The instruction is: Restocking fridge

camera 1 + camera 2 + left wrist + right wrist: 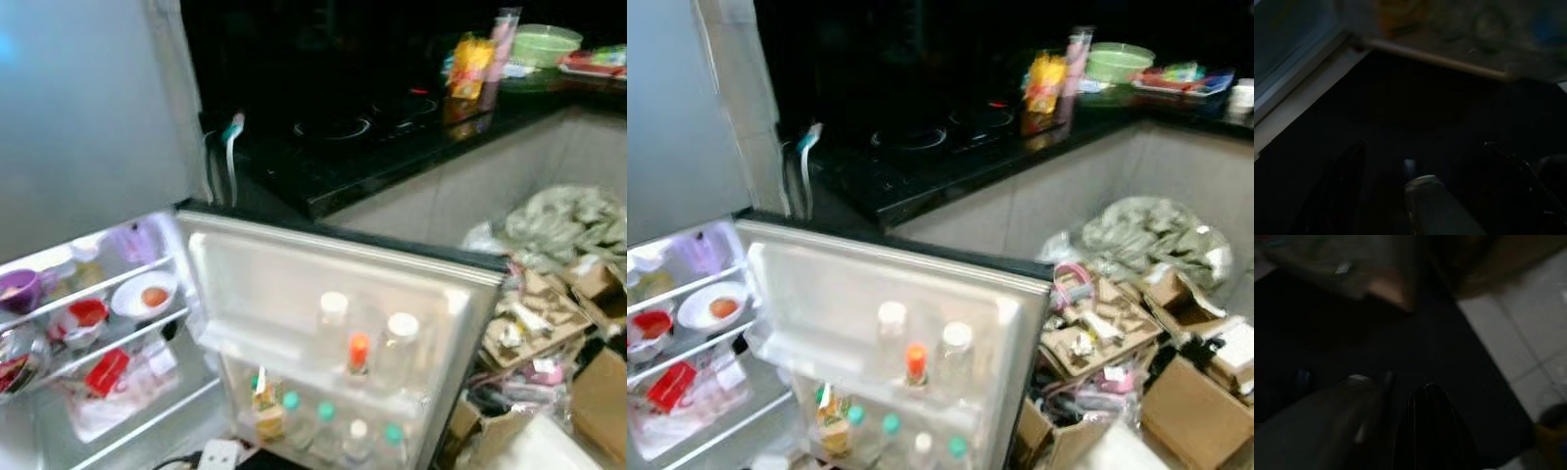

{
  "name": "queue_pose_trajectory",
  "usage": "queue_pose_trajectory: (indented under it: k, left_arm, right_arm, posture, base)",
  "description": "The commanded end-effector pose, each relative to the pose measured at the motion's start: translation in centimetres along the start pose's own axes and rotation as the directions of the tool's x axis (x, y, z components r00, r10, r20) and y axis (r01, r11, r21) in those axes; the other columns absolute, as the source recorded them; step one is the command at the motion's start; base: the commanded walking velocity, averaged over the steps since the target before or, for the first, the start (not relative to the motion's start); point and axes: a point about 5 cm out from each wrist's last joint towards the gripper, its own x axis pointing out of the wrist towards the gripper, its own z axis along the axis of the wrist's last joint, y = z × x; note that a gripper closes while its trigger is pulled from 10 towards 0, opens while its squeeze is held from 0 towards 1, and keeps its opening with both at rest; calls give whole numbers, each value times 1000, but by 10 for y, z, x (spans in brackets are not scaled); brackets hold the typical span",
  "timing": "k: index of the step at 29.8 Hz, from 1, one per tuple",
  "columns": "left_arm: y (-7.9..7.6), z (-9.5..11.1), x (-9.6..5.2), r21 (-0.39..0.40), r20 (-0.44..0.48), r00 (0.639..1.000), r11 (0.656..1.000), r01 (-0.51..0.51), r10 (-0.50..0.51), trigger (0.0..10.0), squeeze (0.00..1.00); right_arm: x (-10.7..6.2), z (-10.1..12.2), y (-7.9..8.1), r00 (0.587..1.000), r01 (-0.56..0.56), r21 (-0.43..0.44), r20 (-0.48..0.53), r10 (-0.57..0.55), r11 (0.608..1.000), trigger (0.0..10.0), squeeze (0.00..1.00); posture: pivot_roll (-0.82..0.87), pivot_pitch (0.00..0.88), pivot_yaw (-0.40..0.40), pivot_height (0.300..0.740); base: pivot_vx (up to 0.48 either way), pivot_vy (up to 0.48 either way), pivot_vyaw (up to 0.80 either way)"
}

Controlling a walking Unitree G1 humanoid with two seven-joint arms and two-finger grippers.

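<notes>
A black glossy countertop (392,147) with an inset hob runs from twelve toward two o'clock; crumpled bags and cardboard boxes (1176,392) litter the floor at four. The open white fridge (88,323) sits at nine, its long white door (333,313) swung toward six, bottles upright in its racks. The left gripper (1425,196) is open; whether the right gripper (1400,426) is open I cannot tell.
</notes>
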Motion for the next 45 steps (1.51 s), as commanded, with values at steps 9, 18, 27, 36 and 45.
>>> queue_pose_trajectory:
  k: [9,18,27,36,45]
  left_arm:
    - [6,-7,-3,-5,-15,1000,1000,-17,17,10000,0]
    - [8,-8,-4,-28,-11,999,999,-36,36,10000,0]
    - [8,-7,-4,-34,-5,999,999,-35,35,10000,0]
    - [8,-9,-5,-42,-2,1000,999,-23,23,10000,0]
    - [13,-10,-7,-29,-3,999,998,-50,50,10000,0]
  right_arm:
    - [2,-1,7,1000,-16,1,-4,16,1000,10000,0]
    - [4,5,11,999,-36,20,19,36,999,10000,0]
    - [7,19,18,996,-65,21,59,64,998,10000,0]
    - [6,41,14,987,-68,30,146,63,997,10000,0]
    - [1,104,5,928,-38,80,374,6,996,10000,0]
  posture:
    - [-53,116,12,740]
    - [-54,118,12,740]
    - [-54,124,14,740]
    - [-49,122,16,740]
    - [-47,115,23,740]
  base:
    - [0,-350,0]
    - [0,-54,0]
    - [0,0,0]
    - [0,200,0]
    - [0,0,0]
